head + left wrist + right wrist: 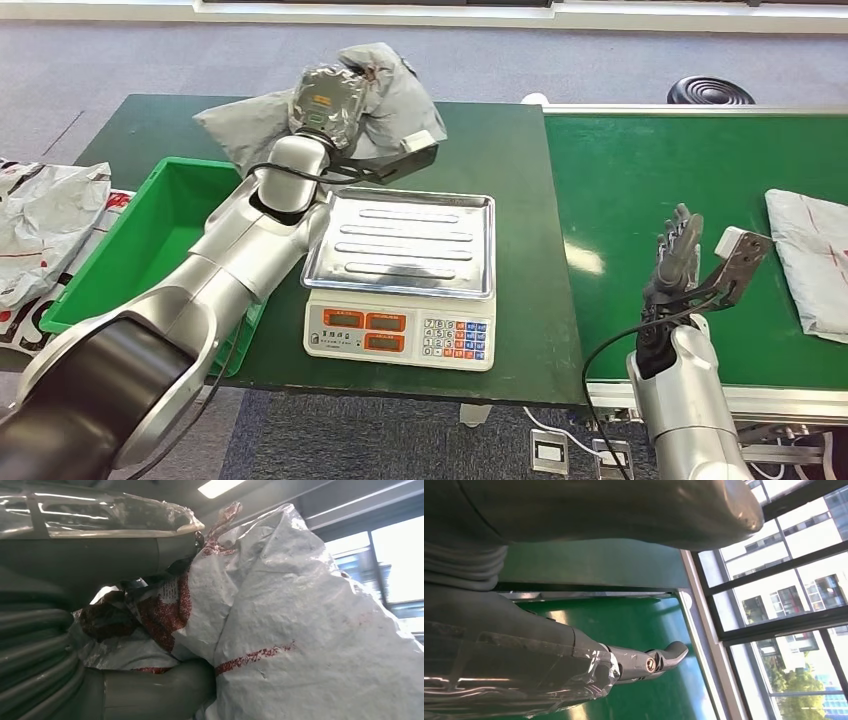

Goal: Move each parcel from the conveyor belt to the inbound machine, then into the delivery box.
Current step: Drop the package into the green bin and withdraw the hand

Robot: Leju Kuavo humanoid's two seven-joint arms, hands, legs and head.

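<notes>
My left hand (328, 100) grips a crumpled grey parcel (395, 95) and holds it up beyond the far edge of the scale's steel tray (405, 243). Up close the parcel (300, 620) is white-grey plastic with red print, bunched between my thumb and fingers (155, 690). My right hand (678, 255) hovers over the green conveyor belt (640, 170), fingers straight and apart, holding nothing; its fingers (644, 662) show over the belt. Another grey parcel (812, 262) lies on the belt at the right edge.
A green delivery box (150, 235) stands left of the scale (400, 335). White printed bags (40, 215) lie at far left. A black round object (710, 92) sits beyond the belt.
</notes>
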